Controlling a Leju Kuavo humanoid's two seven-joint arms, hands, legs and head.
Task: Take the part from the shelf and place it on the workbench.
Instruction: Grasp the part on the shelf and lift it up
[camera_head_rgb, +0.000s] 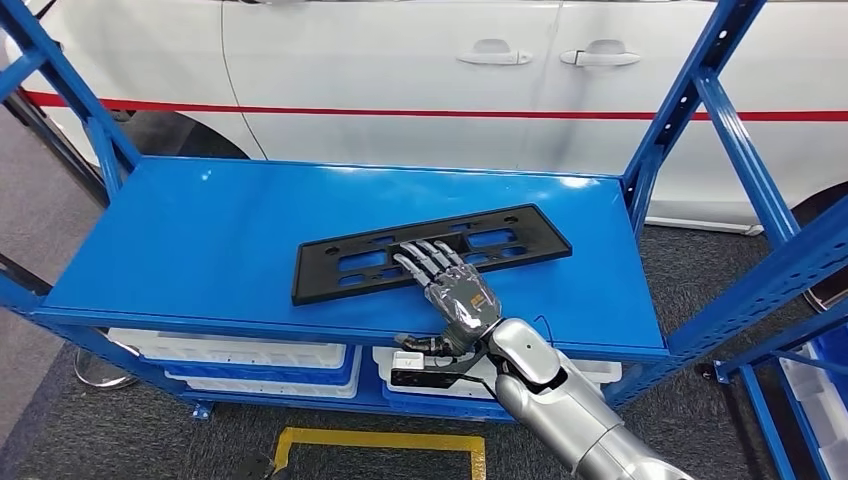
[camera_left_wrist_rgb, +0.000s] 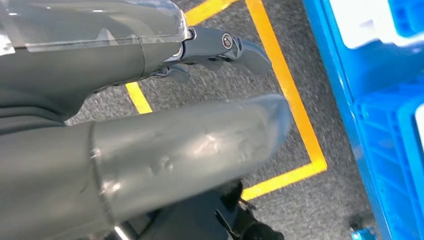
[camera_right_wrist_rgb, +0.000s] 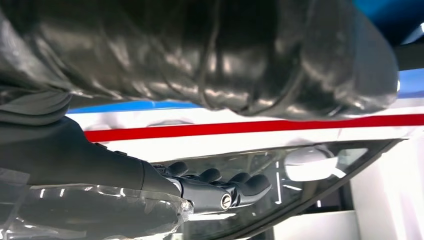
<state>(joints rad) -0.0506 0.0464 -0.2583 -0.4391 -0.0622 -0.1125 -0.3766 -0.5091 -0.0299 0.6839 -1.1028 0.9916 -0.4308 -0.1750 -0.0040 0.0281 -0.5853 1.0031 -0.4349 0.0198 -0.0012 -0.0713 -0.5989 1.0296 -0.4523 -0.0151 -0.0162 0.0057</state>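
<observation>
Black flat part (camera_head_rgb: 432, 252), long and slotted like a plate frame, lies flat on the blue shelf (camera_head_rgb: 200, 240), set at a slight angle near the shelf's front-centre, its right end farther back than its left. Right hand (camera_head_rgb: 450, 285) hovers palm-down over the part's front edge near its middle, fingers (camera_head_rgb: 425, 258) stretched out flat and a little apart above the part; nothing curled around it, so the hand hovers above the part without touching or grasping it. Silver right forearm (camera_head_rgb: 565, 410) comes up from the lower right. In the right wrist view the right hand's fingers (camera_right_wrist_rgb: 220, 182) extend straight, with a white car body and its red stripe (camera_right_wrist_rgb: 250, 127) behind. Left hand (camera_left_wrist_rgb: 165, 130) hangs low over dark grey carpet (camera_left_wrist_rgb: 220, 80) marked with yellow tape lines (camera_left_wrist_rgb: 285, 85); thumb and a finger extended and apart, holding nothing. Blue bins (camera_left_wrist_rgb: 390, 130) stand beside it. Under the shelf top, a lower level carries white trays (camera_head_rgb: 240, 352) in blue bins. Blue uprights (camera_head_rgb: 690, 100) frame the shelf at either side. Behind stands a white car (camera_head_rgb: 400, 70) with a red side stripe and two door handles (camera_head_rgb: 548, 55).
</observation>
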